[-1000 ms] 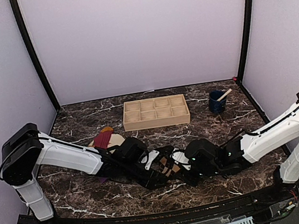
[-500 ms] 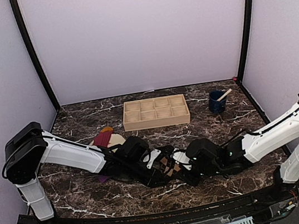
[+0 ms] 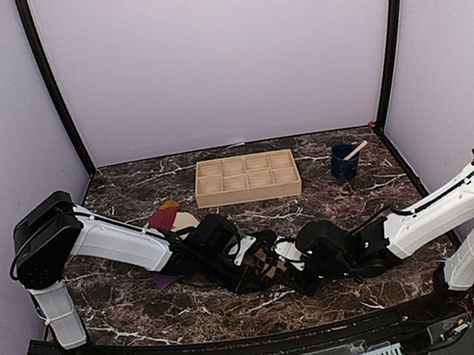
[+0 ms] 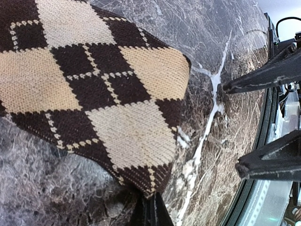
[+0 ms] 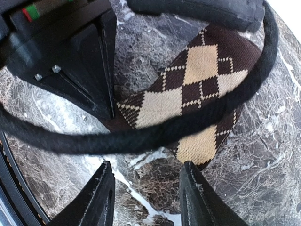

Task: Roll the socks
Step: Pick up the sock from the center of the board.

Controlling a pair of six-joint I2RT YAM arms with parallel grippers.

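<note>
The black and tan argyle sock [image 4: 99,89] lies flat on the marble table between my two grippers [image 3: 271,267]. My left gripper [image 4: 151,202] is shut on the sock's near corner, its fingers pinched together at the fabric edge. My right gripper [image 5: 148,186] stands open just off the sock's tan tip [image 5: 200,77], with bare marble between its fingers [image 5: 195,195]. The magenta-purple sock [image 3: 161,220] lies further left, behind the left arm, partly on a beige plate [image 3: 186,222].
A wooden compartment tray [image 3: 246,178] stands at the back centre. A dark blue cup [image 3: 344,162] with a wooden stick is at the back right. A black cable [image 5: 155,132] hangs across the right wrist view.
My left gripper has closed from half open onto the argyle sock's corner, and the left arm has shifted slightly right. The right gripper has stayed open and in place.
</note>
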